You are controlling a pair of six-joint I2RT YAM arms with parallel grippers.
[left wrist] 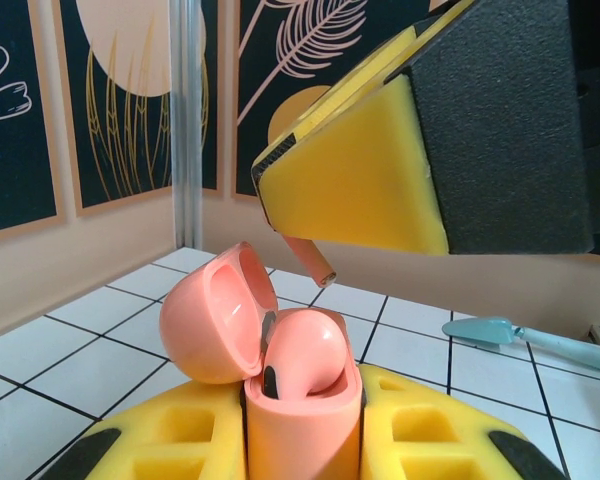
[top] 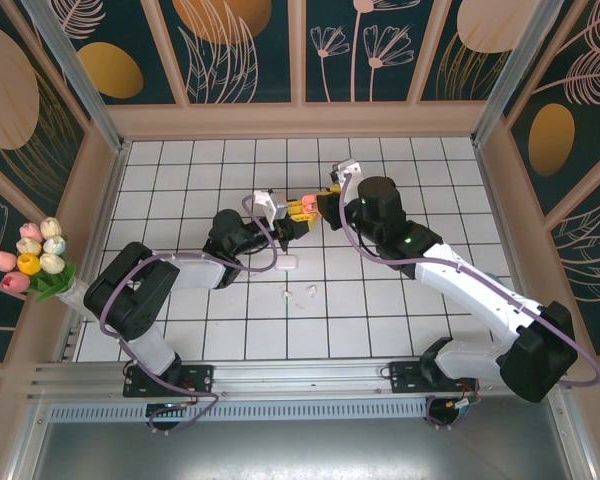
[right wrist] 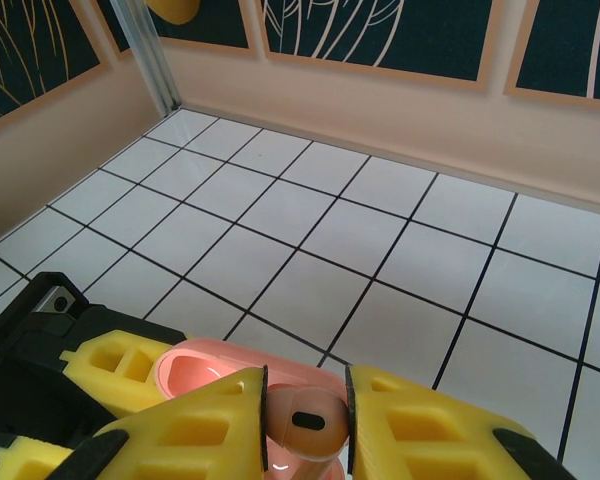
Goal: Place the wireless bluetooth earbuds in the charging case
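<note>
earbud (left wrist: 318,265) above case (left wrist: 302,420), at table (top: 180,330) ctr

Both arms stretch forward and bend inward, so the grippers meet almost tip to tip. The left gripper (top: 294,213) is clamped on the case (left wrist: 302,425). The right gripper (top: 316,205) pinches an earbud (right wrist: 305,425) between its fingers.

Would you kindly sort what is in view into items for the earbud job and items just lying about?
Job: pink charging case, pink earbud, white case, white earbuds.
Lying about: teal spatula, tulips.
</note>
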